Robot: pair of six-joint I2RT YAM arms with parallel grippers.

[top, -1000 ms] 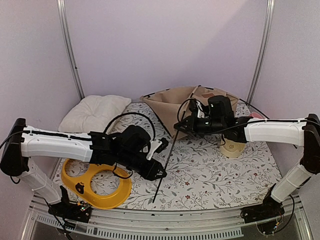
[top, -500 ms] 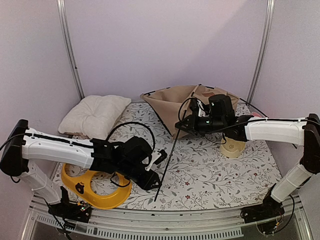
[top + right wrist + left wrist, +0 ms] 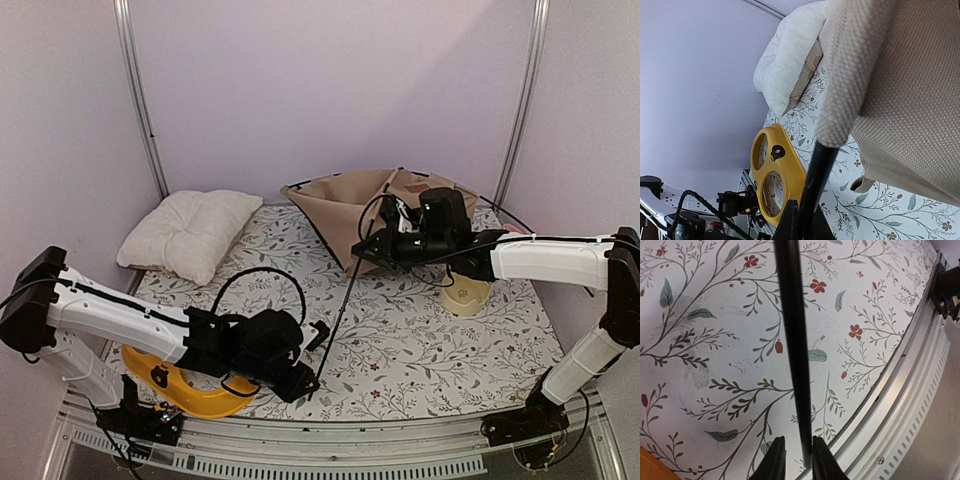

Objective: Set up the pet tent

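Your top camera sits above and behind the arm bases (image 3: pixel 140 420), looking down and forward over the whole flower-printed white tablecloth (image 3: pixel 420 340) to the rear wall (image 3: pixel 330 90). Your left wrist camera hovers close above that cloth, facing the silver metal front rail (image 3: pixel 900 395). Your right wrist camera looks leftward, tight on the beige canvas tent (image 3: pixel 910 100). All three share the thin black pole (image 3: pixel 338 310).

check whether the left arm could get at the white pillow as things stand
Probably yes. The pillow lies far-left with only bare floral cloth between it and the left arm. But its fingers straddle the black pole, so it would have to leave that first.
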